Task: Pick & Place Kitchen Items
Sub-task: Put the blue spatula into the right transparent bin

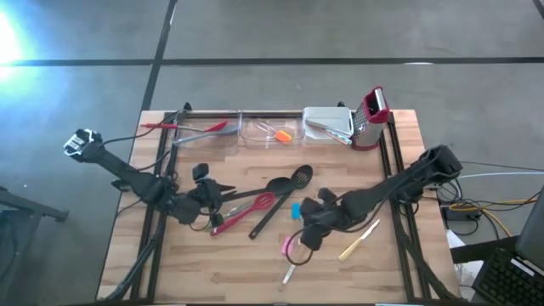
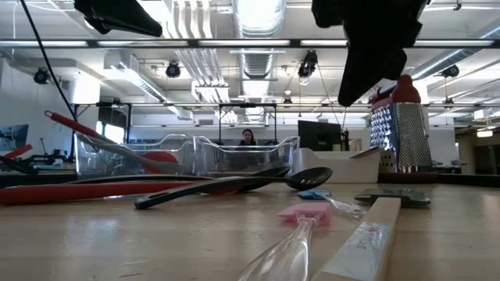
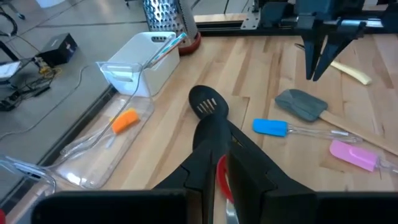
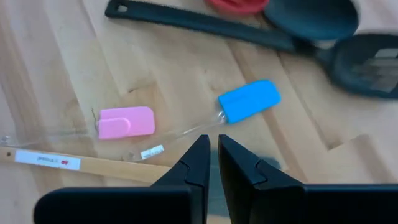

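Both grippers hover shut above the table and hold nothing. My left gripper (image 1: 223,192) (image 3: 222,163) hangs over the red spoon (image 1: 253,205), with the black ladle (image 1: 276,184) and slotted spoon (image 3: 208,102) just ahead of it. My right gripper (image 1: 309,236) (image 4: 213,148) points down over the grey scraper (image 3: 301,103), whose wooden handle (image 4: 93,165) lies flat. The blue scraper (image 4: 249,101) and pink scraper (image 4: 127,121) lie flat beside it. A pale-handled knife (image 1: 357,241) lies near the right arm.
Along the far edge stand two clear tubs (image 1: 204,133) (image 1: 272,133), a white tub (image 1: 327,123) and the steel grater (image 1: 371,115). A red utensil and a grey one lie in the left clear tub, and an orange scraper (image 3: 124,119) in the middle one. Bare wood shows near the front edge.
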Motion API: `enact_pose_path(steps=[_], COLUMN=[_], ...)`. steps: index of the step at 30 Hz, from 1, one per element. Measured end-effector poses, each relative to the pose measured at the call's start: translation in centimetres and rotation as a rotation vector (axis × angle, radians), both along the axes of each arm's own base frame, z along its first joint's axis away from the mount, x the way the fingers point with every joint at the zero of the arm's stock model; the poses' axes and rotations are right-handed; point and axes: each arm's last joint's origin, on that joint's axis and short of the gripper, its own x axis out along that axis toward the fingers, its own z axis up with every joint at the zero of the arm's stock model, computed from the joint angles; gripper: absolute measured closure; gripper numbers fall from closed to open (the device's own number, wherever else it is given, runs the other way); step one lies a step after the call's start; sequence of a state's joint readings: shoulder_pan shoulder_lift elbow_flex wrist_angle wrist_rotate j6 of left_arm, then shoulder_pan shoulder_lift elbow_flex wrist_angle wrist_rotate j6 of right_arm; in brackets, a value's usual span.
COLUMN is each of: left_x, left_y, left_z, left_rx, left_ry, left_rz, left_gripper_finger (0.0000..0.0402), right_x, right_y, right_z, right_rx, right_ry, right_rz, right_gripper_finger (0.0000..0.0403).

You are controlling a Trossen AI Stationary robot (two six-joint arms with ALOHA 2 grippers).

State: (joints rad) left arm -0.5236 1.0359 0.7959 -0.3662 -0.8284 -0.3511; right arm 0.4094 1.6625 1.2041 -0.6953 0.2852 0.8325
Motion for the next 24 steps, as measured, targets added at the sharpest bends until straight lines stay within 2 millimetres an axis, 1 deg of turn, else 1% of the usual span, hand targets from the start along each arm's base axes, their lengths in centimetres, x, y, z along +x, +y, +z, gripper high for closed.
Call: enact_pose_path(steps=[3, 6, 12, 17, 21, 24], left_x=[0.0, 0.0, 0.0, 0.0, 0.0, 0.0], left_y=[0.0, 0.0, 0.0, 0.0, 0.0, 0.0], left_z=[0.0, 0.0, 0.0, 0.0, 0.0, 0.0], left_rx=[0.008, 0.016, 0.076, 0.082, 0.083, 0.083], left_ry=[0.003, 0.007, 0.032, 0.035, 0.036, 0.036], left_rz=[-0.004, -0.007, -0.034, -0.037, -0.037, -0.037], left_gripper_finger=[0.0353, 0.0353, 0.0353, 0.0353, 0.0353, 0.0353], right_x=[0.2, 0.5, 1.0, 1.4, 1.4, 1.5], right_y=[-0.2, -0.4, -0.8, -1.0, -1.1, -1.0], right_z=[-0.2, -0.2, 0.0, 0.1, -0.1, -0.8], right_rx=[0.039, 0.071, 0.129, 0.156, 0.171, 0.183], right_ry=[0.005, -0.006, -0.049, -0.092, -0.094, -0.084], right_rz=[-0.037, -0.079, -0.168, -0.189, -0.222, -0.252], right_gripper_finger=[0.0372, 0.0356, 0.0299, 0.0253, 0.0227, 0.0214])
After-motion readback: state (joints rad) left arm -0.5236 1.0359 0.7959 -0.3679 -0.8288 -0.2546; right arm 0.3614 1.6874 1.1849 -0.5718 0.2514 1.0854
